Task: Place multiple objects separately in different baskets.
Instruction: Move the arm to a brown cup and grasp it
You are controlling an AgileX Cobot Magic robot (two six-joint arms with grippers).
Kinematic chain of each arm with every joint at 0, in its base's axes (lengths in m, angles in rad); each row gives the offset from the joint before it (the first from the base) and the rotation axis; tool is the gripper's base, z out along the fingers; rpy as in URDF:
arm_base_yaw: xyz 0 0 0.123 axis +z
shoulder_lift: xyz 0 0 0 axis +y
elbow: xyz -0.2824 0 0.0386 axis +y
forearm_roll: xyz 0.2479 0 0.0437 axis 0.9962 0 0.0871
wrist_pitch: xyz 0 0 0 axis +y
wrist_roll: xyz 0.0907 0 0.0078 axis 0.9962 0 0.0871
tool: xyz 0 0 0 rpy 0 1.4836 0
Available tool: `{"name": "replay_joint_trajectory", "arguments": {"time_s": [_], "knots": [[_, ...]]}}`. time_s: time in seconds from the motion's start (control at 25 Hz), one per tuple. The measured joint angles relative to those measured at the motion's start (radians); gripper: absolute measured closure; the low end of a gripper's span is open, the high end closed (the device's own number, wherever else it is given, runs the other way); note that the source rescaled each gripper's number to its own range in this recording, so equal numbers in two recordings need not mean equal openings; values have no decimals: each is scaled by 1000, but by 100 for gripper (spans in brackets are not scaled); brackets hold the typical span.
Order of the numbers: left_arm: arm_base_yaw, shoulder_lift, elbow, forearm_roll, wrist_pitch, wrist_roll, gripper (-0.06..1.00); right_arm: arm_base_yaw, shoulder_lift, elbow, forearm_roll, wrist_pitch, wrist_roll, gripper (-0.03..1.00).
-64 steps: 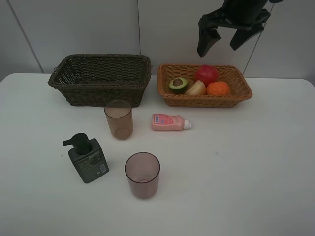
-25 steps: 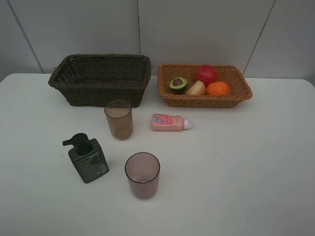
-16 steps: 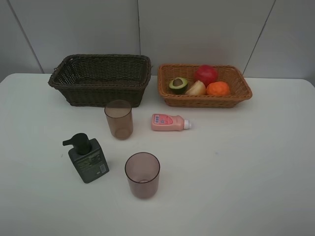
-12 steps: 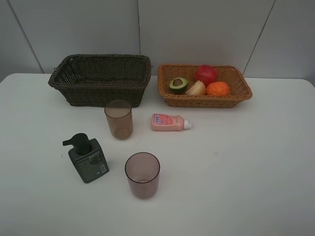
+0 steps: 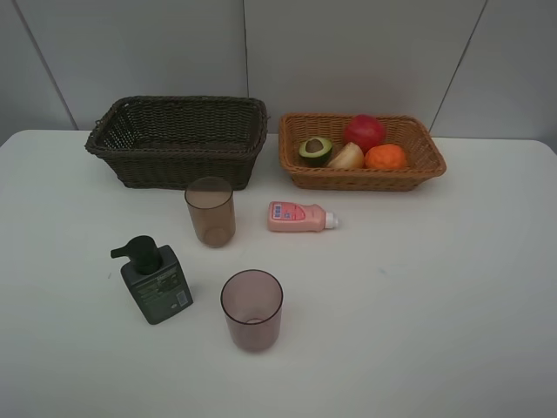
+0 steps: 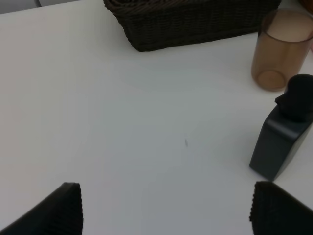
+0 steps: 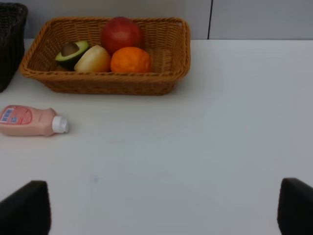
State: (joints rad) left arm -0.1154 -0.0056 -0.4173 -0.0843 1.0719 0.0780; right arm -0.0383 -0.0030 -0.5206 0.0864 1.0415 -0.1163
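The light orange-tan basket (image 5: 361, 179) holds the red apple (image 5: 364, 131), tangerine (image 5: 385, 157), peach-coloured fruit (image 5: 346, 157) and avocado half (image 5: 316, 150). The dark brown basket (image 5: 178, 155) looks empty. On the table lie the pink bottle (image 5: 300, 216), the dark green pump bottle (image 5: 157, 283) and two upright cups (image 5: 210, 211) (image 5: 251, 309). Neither arm shows in the high view. My left gripper (image 6: 166, 209) is open over bare table near the pump bottle (image 6: 283, 139). My right gripper (image 7: 161, 209) is open, facing the fruit basket (image 7: 105, 81) and pink bottle (image 7: 29, 121).
The white table (image 5: 435, 287) ends at a grey panelled wall behind the baskets. Its right front part carries nothing.
The right arm, which hung above the light basket in the oldest frame, has gone out of the high view. Nothing on the table has moved.
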Motion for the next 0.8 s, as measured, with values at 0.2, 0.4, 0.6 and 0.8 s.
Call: {"name": "replay_joint_trajectory", "arguments": {"time_s": [0.2,0.4,0.6,0.8], "knots": [[0,0,0,0,0,0,2,0,0,0,-47,0,54,4],[0,0,0,0,0,0,2,0,0,0,-47,0,60,4],[0,0,0,0,0,0,2,0,0,0,-47,0,60,4],[0,0,0,0,0,0,2,0,0,0,-47,0,60,4]]}}
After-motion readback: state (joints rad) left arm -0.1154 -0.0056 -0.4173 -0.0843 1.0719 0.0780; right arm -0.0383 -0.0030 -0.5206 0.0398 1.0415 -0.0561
